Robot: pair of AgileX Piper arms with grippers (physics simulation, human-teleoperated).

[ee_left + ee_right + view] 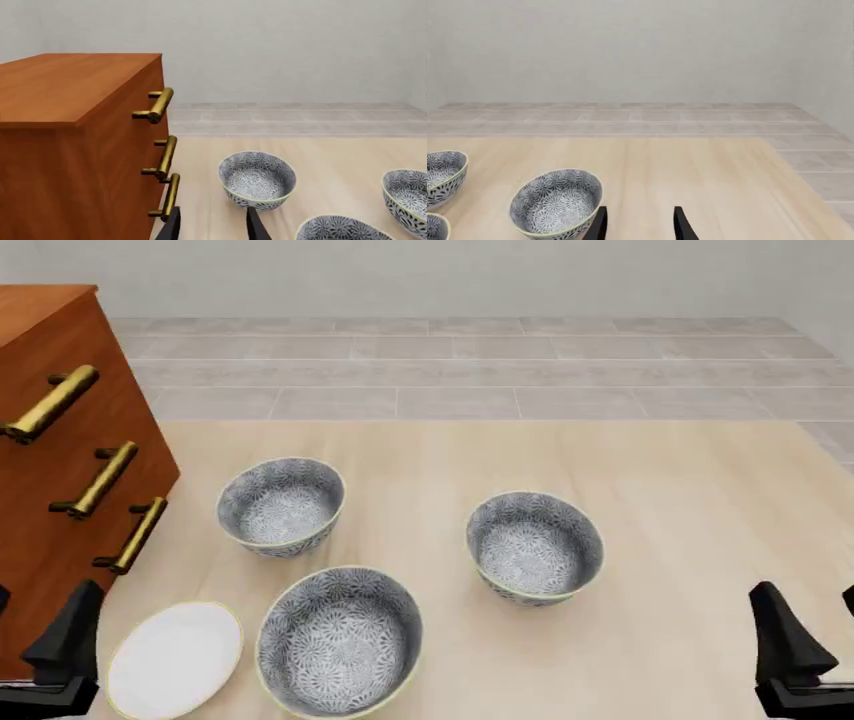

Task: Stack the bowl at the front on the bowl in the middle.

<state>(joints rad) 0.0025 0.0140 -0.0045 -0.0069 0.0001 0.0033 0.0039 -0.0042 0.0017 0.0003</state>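
The bowl at the front (339, 642) stands upright on the near part of the surface (667, 510), left of centre, with its mouth open to above and nothing inside. It touches no other thing. The bowl in the middle is, in my judgement, the patterned bowl (534, 545) a little farther and to the right, also upright and empty, so it can take another bowl from above. The two are near each other but apart. A third bowl (280, 506) of the same pattern stands farther and to the left, close to the wooden drawer cabinet (54, 490) with its brass handles (104, 480). A flat white plate (174, 658) lies just beside the front bowl, on its left, at the near edge.

The left pincer (212, 225) is low at the near left corner; its fingers are spread and hold nothing. The right pincer (639, 222) is at the near right, also spread and empty, and it looks toward the middle bowl. Both are well apart from the bowls, so I judge that the task is not yet begun. The front bowl is nearer to the left arm, so this arm seems the natural one to take its rim. The plate beside it leaves little room on that side, which could disturb the grasp.
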